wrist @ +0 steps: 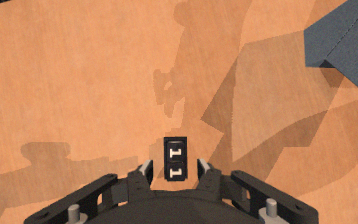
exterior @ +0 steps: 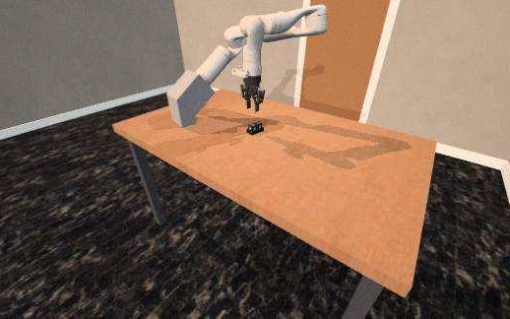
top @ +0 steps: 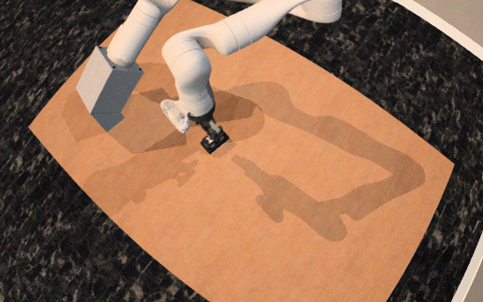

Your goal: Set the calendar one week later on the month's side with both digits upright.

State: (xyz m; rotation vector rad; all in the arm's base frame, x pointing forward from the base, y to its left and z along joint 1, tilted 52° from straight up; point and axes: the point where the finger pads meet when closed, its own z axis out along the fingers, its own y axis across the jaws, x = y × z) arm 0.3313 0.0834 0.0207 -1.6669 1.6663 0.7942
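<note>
Fingers of the gripper (top: 213, 141) (exterior: 252, 109) (wrist: 175, 167) stood partly open, holding nothing, above the black tray (exterior: 255, 132) (wrist: 175, 138) on the wooden table (top: 346, 177) (exterior: 316, 182) (wrist: 70, 75), presumably to give the seated cubes clearance. Both cubes (exterior: 255, 126) (wrist: 175, 161) sat side by side inside it. The wrist view showed a "1" on each upward face; the exterior view alone revealed the gap beneath the fingertips, while the top view showed the tray.

Cubes (exterior: 255, 126) (wrist: 175, 159) side by side in tray (exterior: 255, 132) (wrist: 175, 138), tray on tbl (top: 299, 154) (exterior: 291, 172) (wrist: 80, 75), below hand (top: 213, 140) (exterior: 252, 107) (wrist: 175, 167).
</note>
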